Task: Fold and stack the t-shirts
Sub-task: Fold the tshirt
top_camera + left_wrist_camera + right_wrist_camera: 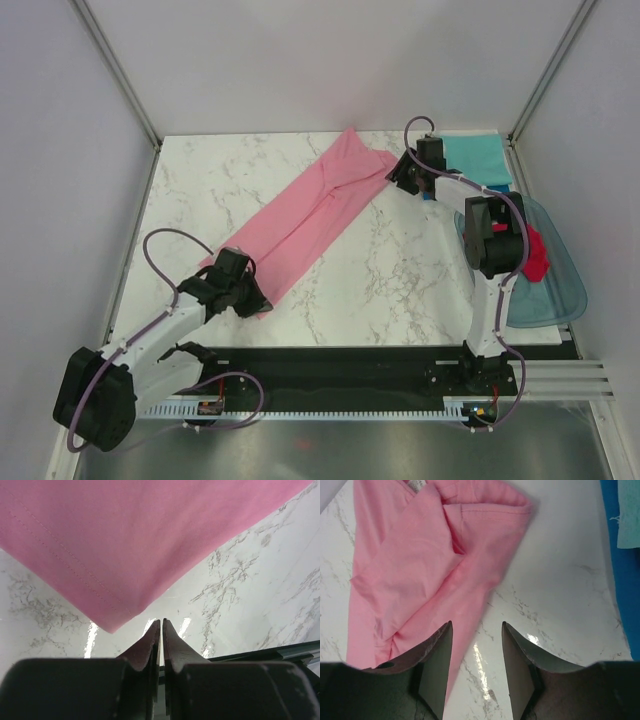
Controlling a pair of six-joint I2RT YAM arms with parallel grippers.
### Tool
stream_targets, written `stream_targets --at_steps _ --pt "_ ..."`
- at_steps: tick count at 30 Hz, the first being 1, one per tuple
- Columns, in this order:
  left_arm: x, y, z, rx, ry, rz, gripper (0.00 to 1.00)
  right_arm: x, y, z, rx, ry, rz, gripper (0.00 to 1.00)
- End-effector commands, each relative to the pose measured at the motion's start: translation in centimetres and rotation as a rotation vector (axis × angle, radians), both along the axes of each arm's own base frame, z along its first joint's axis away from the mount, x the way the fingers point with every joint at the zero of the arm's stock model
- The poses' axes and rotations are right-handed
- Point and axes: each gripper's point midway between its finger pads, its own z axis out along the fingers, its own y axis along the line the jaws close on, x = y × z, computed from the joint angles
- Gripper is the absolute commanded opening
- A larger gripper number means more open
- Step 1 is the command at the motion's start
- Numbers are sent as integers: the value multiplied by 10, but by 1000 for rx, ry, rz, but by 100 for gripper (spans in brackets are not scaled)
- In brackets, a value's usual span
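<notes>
The light pink t-shirt (305, 215) lies as a long folded strip, running diagonally from the far middle of the marble table (420, 290) to the near left. My left gripper (252, 297) sits at its near-left end. In the left wrist view that gripper (161, 622) is shut with nothing between the fingers, and the pink hem corner (115, 622) lies just beyond the tips. My right gripper (400, 172) is at the far end, open (476, 626). Its left finger is over the pink cloth (420, 570) and its right finger over bare marble. A teal t-shirt (478, 158) lies flat at the back right.
A clear bluish tub (560, 290) sits off the table's right edge with a crimson shirt (537, 255) and teal cloth in it. Blue cloth (624, 580) lies under the teal piece (630, 515). White walls enclose the back and sides.
</notes>
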Motion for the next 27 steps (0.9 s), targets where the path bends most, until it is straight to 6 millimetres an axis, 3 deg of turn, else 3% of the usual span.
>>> stream_targets --at_steps 1,5,10,12,19,27 --pt "7 -1 6 17 -16 -3 11 14 -14 -3 -19 -18 -58 51" --pt "3 5 -11 91 29 -52 11 19 -22 -8 -16 -18 -97 50" --pt "3 25 -14 210 19 -5 8 19 -27 -14 -35 -14 -118 49" --pt "6 27 -8 213 -15 2 7 19 -28 -14 -39 -14 -117 49" --pt "30 13 38 173 -128 -36 6 19 -28 -13 -38 -16 -115 49" --pt "24 35 0 348 17 -49 2 17 -28 -20 -36 -1 -114 50"
